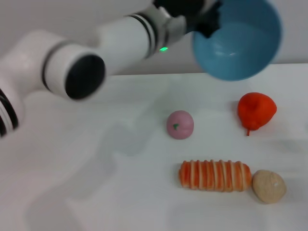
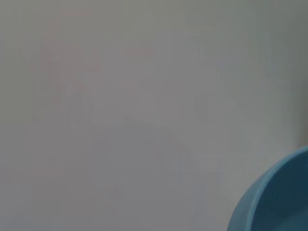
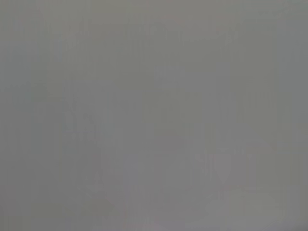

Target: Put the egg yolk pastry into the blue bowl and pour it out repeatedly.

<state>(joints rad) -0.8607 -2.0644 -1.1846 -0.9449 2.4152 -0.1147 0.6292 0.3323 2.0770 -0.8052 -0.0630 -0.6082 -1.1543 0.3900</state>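
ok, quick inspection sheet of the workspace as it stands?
Surface: white table.
Job's things: blue bowl held up and tipped, inside facing the camera, nothing in it; egg yolk pastry on the table, touching the striped bread.
Clutter: pink ball, red-orange fruit.
Grippers: left tool clamps the bowl's rim; right tool not in view.
Cables: nothing seen.
Surroundings: plain pale wall.

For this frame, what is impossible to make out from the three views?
- Left gripper: in the head view its jaws are hidden where they meet the blue bowl, which is held tilted above the table; the grip itself is unreadable.
- Left wrist view: only an edge of the bowl, cut off at the corner.
- Right wrist view: blank grey; right gripper nowhere visible.
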